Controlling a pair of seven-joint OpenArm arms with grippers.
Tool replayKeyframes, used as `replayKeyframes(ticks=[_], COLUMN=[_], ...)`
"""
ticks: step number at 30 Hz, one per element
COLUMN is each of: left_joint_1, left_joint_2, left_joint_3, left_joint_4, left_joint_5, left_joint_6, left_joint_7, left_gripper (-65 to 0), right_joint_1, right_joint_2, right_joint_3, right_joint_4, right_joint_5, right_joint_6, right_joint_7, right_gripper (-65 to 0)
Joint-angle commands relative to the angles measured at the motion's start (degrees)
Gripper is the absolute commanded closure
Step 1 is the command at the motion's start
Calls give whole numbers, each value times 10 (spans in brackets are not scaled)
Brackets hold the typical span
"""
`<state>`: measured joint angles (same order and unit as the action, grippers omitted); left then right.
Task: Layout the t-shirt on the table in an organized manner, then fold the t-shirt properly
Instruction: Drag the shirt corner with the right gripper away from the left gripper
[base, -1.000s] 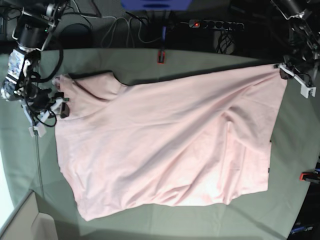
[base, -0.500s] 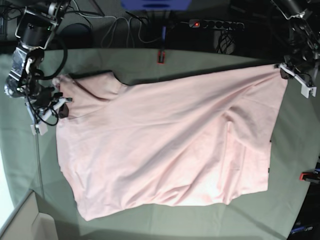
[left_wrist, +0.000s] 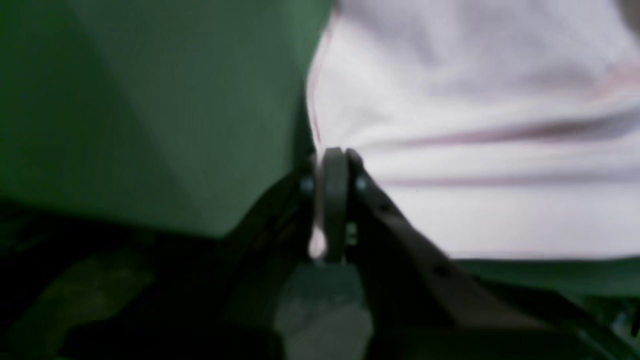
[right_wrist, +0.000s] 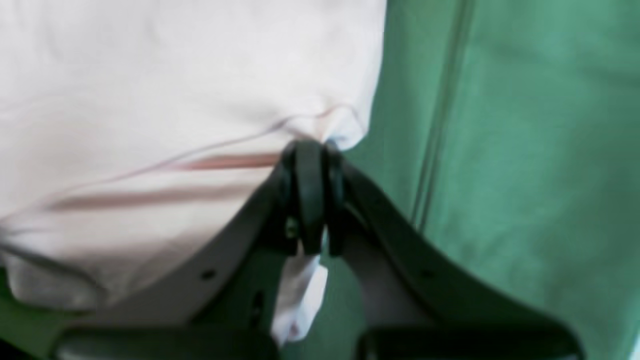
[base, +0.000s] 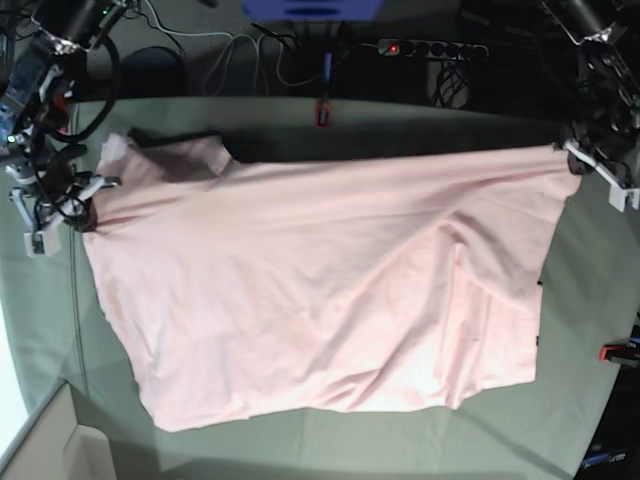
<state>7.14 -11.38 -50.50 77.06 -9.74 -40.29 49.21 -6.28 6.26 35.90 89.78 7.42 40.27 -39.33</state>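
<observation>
The light pink t-shirt (base: 320, 290) lies spread over the table (base: 300, 450), plain side up, with creases through its middle; no lettering shows. My right gripper (base: 85, 213) is at the shirt's left end, shut on a pinch of its edge (right_wrist: 345, 127); the jaws meet in the right wrist view (right_wrist: 310, 150). At the far right, my left gripper (base: 572, 158) is shut on the shirt's upper right corner, with the fabric (left_wrist: 450, 125) drawn taut from the closed tips (left_wrist: 334, 152). The cloth runs fairly straight between the two grips.
A red clamp (base: 322, 113) sits on the table's back edge and another (base: 618, 352) at the right edge. A power strip (base: 432, 48) and cables lie behind the table. A pale box corner (base: 50, 445) shows at the lower left.
My right gripper closed on the shirt's left edge and pulled it leftward; the shirt is now stretched wider and the sleeve at the upper left has lifted. The left gripper kept its hold.
</observation>
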Motion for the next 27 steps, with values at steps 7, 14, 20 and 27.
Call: replayKeyframes(ticks=[7, 14, 20, 27], left_joint_1=[2, 5, -15, -18], left_joint_2=[-11, -10, -10, 0], left_joint_3=[-4, -67, -64, -64], left_joint_4=[59, 99, 120, 113], left_joint_5=[0, -1, -1, 2], left_joint_6=[3, 3, 3, 3], left_joint_7=[-4, 53, 57, 56], left_gripper=[-4, -4, -4, -4], right_joint_1=[-84, -130, -126, -106], right_joint_2=[-5, -19, -22, -27], right_joint_3=[44, 125, 139, 56], right_joint_4=[86, 120, 154, 130], right_joint_5=[2, 2, 0, -2], right_joint_6=[-3, -3, -3, -3], right_joint_7=[17, 19, 15, 1], right_gripper=[0, 0, 0, -72])
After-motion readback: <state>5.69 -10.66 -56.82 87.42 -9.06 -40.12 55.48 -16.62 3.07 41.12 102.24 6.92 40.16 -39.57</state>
